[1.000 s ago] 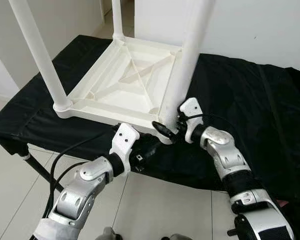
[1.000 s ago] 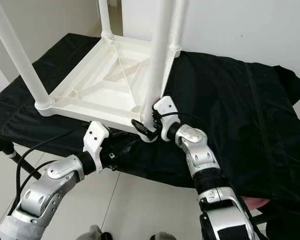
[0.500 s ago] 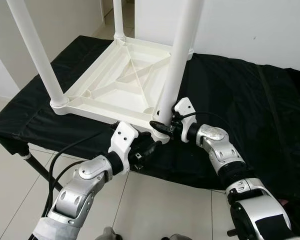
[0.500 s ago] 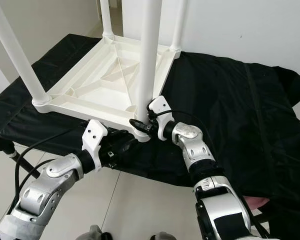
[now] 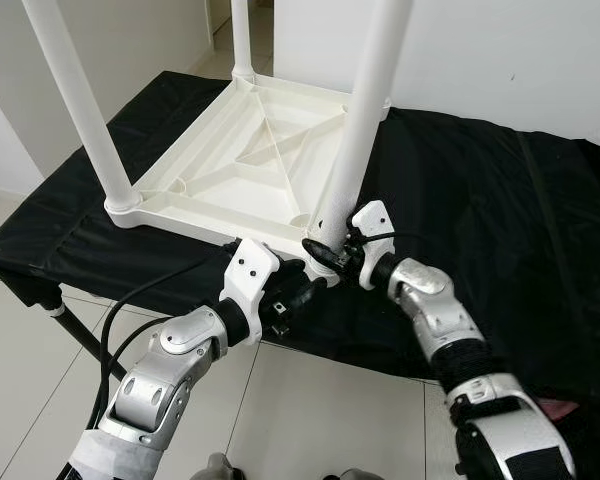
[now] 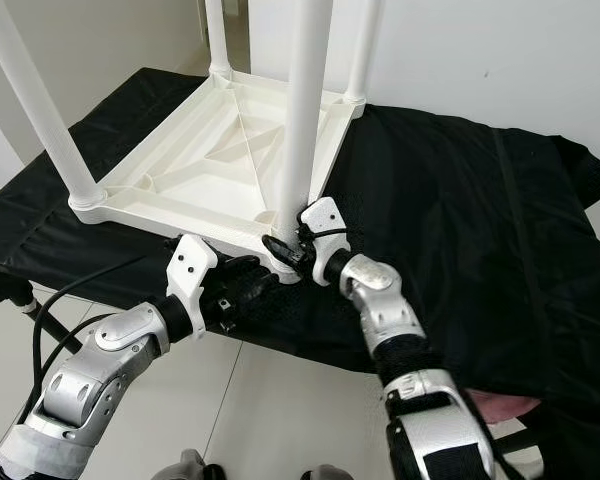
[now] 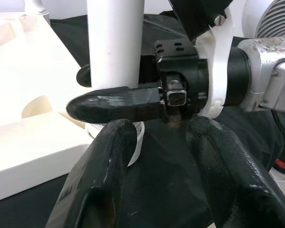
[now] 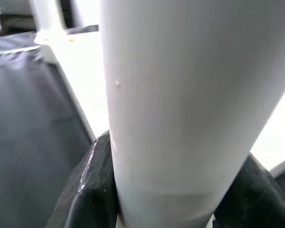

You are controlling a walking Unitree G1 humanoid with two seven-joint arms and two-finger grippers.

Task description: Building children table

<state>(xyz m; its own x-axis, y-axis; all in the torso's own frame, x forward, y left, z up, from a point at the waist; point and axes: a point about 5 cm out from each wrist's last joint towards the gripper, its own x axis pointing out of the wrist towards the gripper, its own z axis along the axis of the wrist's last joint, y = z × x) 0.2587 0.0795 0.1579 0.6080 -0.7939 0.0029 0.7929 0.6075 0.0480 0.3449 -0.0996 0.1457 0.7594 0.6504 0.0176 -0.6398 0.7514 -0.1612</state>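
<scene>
right claw [image 5: 323,252] around table leg [image 5: 360,120]

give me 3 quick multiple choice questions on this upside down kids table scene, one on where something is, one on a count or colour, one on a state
1. Where is the right end effector?
A. at the base of the near table leg
B. on the far leg by the wall
C. resting flat on the cloth

2. How many legs stand up from the white tabletop?
A. two
B. three
C. four

3. What is the left end effector doing?
A. clamped on a leg
B. open, just below the near corner, holding nothing
C. gripping the cloth

Answers:
1 A: the eye views show its black fingers around the leg just above the socket.
2 C: four white legs rise from the four corners.
3 B: the left wrist view shows its two fingers spread with nothing between them, over the black cloth.
</scene>
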